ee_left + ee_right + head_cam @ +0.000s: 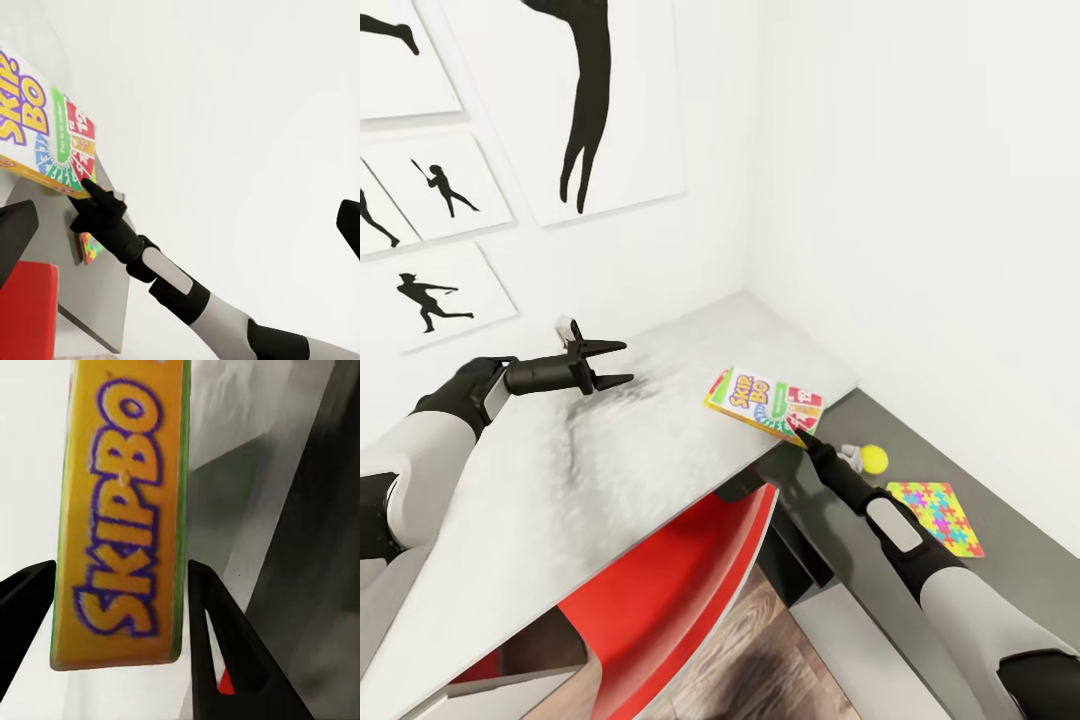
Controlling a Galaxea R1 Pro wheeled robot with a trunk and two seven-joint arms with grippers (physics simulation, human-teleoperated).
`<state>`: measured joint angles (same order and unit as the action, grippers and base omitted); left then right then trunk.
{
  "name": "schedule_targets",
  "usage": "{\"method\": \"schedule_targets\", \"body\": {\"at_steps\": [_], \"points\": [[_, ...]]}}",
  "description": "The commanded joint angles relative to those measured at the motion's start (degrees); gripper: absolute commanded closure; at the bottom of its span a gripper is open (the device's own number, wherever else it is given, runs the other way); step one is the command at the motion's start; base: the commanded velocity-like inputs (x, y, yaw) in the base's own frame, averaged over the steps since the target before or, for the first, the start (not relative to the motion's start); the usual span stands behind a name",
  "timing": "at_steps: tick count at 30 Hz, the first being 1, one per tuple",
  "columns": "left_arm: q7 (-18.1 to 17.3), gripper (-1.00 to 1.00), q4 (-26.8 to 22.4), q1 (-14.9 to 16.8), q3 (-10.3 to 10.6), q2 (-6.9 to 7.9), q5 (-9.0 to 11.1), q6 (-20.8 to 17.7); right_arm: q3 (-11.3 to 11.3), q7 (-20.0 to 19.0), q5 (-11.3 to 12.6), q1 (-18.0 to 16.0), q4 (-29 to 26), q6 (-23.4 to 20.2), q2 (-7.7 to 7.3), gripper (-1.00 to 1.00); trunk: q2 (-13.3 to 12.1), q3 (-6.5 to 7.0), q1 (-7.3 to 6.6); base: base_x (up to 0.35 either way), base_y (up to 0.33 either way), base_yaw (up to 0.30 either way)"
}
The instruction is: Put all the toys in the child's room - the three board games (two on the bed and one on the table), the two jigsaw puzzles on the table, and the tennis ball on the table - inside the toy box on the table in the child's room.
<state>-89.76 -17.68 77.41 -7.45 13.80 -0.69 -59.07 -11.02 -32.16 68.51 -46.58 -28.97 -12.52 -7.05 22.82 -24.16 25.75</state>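
Right claw (800, 428) is pinched on the corner of the SKIP BO board game (764, 402), held at the desk (610, 450) edge, probably for carrying to the toy box. Left claw (615, 362) hovers spread and empty over the desk. Tennis ball (874, 458) and a jigsaw puzzle (937, 515) sit on the lower wing.
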Motion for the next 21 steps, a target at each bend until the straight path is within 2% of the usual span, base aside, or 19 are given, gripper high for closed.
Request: {"method": "schedule_targets", "body": {"at_steps": [1,5,9,13,16,21], "points": [[-0.24,-1.00,0.02,0.03,-0.02,0.00,-0.10,-0.61,-0.25,-0.02,0.58,-0.03,-0.22,-0.23,-0.04,1.00,0.09,0.01,0.03,0.000,0.000,0.000],[-0.24,-1.00,0.02,0.03,-0.02,-0.01,-0.10,-0.61,-0.16,0.28,0.58,-0.01,-1.29,-0.37,0.00,1.00,0.09,0.38,0.03,0.000,0.000,0.000],[-0.24,-1.00,0.02,0.02,-0.05,0.00,-0.10,-0.61,-0.14,0.90,0.65,0.00,-5.04,-0.86,0.00,1.00,0.09,0.76,0.03,0.000,0.000,0.001],[-0.24,-1.00,0.02,0.02,-0.09,0.00,-0.10,-0.61,0.10,2.88,0.66,0.17,-10.03,-3.17,-0.05,1.00,0.09,1.14,0.03,0.000,0.000,0.041],[-0.24,-1.00,0.02,-0.07,-0.10,0.00,-0.10,-0.61,2.86,6.27,0.64,0.65,-15.14,-5.15,-0.07,1.00,0.09,1.43,0.03,0.000,0.000,0.063],[-0.24,-1.00,-0.13,-0.65,-0.11,0.04,-0.10,-0.61,4.12,8.32,0.74,0.77,-16.36,-5.61,-0.02,1.00,0.09,1.90,0.03,-0.102,0.032,0.067]]}}
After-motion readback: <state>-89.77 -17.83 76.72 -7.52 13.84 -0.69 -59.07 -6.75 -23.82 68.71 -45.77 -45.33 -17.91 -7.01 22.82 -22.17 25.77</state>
